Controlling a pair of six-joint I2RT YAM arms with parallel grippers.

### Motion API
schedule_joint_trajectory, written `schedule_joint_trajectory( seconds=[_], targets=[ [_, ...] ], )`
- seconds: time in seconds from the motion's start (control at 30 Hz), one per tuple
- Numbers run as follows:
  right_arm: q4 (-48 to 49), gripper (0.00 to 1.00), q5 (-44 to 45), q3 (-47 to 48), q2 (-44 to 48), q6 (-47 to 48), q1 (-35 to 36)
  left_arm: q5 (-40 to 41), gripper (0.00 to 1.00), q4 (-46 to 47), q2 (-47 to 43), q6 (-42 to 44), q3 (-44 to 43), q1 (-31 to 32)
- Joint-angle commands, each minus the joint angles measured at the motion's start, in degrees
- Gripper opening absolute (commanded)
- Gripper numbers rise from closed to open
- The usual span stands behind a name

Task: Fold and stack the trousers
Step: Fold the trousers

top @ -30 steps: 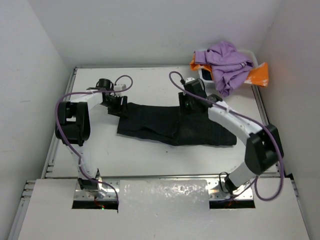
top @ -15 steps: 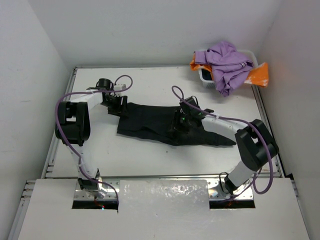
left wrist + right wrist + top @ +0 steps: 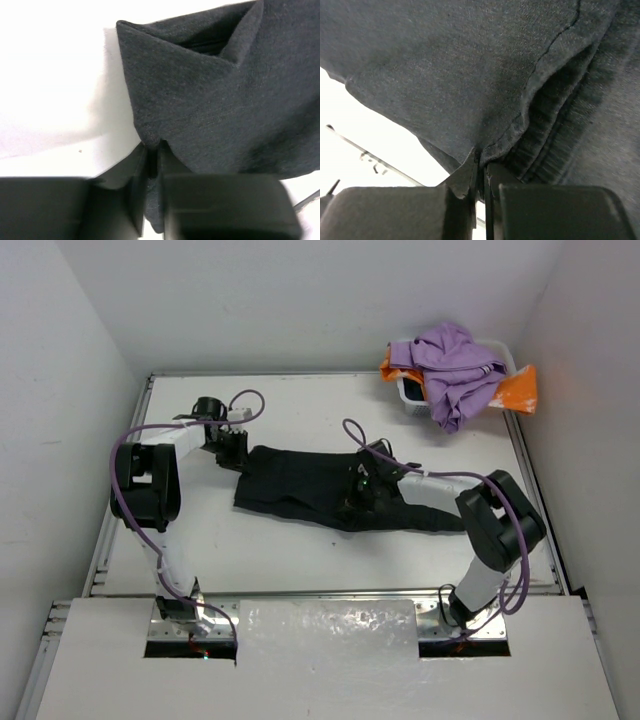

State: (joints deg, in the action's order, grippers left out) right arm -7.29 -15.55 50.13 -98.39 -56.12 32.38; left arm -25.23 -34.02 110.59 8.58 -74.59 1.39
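While soft black trousers (image 3: 300, 485) lie creased, left tool (image 3: 151, 150), right tool (image 3: 481, 162) pinch fabric.

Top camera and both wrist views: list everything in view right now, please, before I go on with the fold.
trousers: one pair, black, spread across the middle of the table
purple garment: one, purple, heaped on the bin at the far right corner
orange cloth: one, orange, under the purple garment, showing on both sides
white bin: one, white, far right corner, mostly covered
table: one, white, walled in by white panels
left arm: one, white and black, left side of the table
right arm: one, white and black, right side
left gripper: one, black, pinching the trousers' left edge
right gripper: one, black, pinching a fold near the trousers' middle
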Motion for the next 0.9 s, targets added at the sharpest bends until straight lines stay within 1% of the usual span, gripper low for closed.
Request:
schedule_joint_trajectory(
  seconds=[0.0,0.03,0.17,0.33,0.47,0.57,0.6,0.67,0.7,0.73,0.8,0.83,0.87],
  targets=[
    [-3.1,0.0,0.1,0.8,3.6,2.3,0.0,-1.4,0.04,1.9,-0.5,0.4,-0.5,-0.4],
    [-3.7,0.0,-0.3,0.6,4.4,2.7,-0.3,-1.4,0.0,1.9,-0.3,0.3,-0.5,-0.3],
    [-5.5,0.0,-4.0,-1.5,9.0,4.4,-2.1,0.1,0.0,1.8,0.1,0.4,-0.8,-0.4],
    [-9.8,0.0,-10.2,-4.3,10.4,8.7,-3.2,1.7,0.0,1.8,0.0,0.5,-0.7,-0.4],
    [-13.0,0.0,-12.1,-5.1,8.8,12.1,-3.5,1.8,0.0,1.8,-0.4,0.6,-0.3,-0.4],
    [-12.1,0.0,-11.3,-5.3,6.0,14.0,-3.4,1.3,0.0,1.8,-0.6,0.7,0.0,-0.4],
    [-12.0,0.0,-11.3,-5.0,3.8,14.3,-3.4,1.2,0.0,1.8,-0.5,0.7,0.0,-0.4],
    [-12.7,0.04,-10.3,-3.6,2.0,16.1,-3.7,0.4,0.0,1.2,-0.5,0.9,-0.2,-0.4],
    [-13.1,0.08,-9.3,-3.2,1.4,16.4,-4.0,-0.2,0.11,1.1,-0.6,1.1,-0.5,-0.4],
    [-13.3,0.14,-7.4,-2.9,1.6,16.6,-4.8,-0.7,0.18,0.5,-0.8,1.6,-0.6,-0.4],
    [-14.0,0.21,-5.7,-2.3,2.7,17.1,-5.7,-1.5,0.32,-0.2,-1.1,2.1,-1.6,-0.4],
    [-14.7,0.22,-4.8,-2.0,4.0,17.7,-6.4,-1.7,0.35,-1.1,-1.3,2.6,-2.1,-0.5],
    [-17.1,0.27,-2.8,-0.7,4.6,19.6,-6.7,-1.9,0.37,-1.7,-1.5,2.7,-2.9,-0.6]
  ],
)
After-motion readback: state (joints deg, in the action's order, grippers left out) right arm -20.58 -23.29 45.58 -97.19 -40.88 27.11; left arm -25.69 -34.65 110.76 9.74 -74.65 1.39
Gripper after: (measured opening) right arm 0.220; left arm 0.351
